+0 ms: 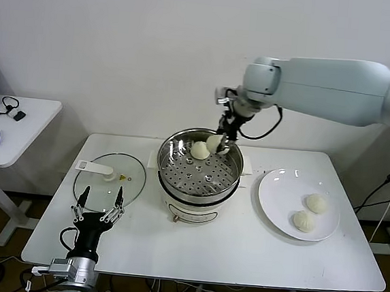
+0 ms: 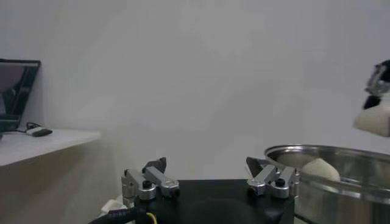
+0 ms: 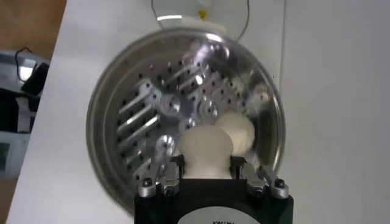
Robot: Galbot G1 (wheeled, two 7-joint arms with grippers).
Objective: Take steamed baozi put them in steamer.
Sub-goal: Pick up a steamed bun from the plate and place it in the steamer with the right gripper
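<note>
My right gripper (image 1: 221,143) hangs over the far side of the steamer (image 1: 170,159), shut on a cream-white baozi (image 1: 215,144). From the right wrist view the bun (image 3: 205,149) is pinched at its waist between both fingers of the gripper (image 3: 207,164), above the perforated floor of the steamer (image 3: 109,115). A second baozi (image 1: 200,150) lies inside the basket right beside it. Two more baozi (image 1: 316,203) (image 1: 304,220) rest on the white plate (image 1: 276,194). My left gripper (image 1: 98,202) is parked open at the table's front left, holding nothing.
A flat glass lid (image 1: 110,179) with a white handle lies left of the steamer, just beyond the left gripper. A side table (image 1: 19,130) with a mouse stands off to the left. A white wall runs close behind the table.
</note>
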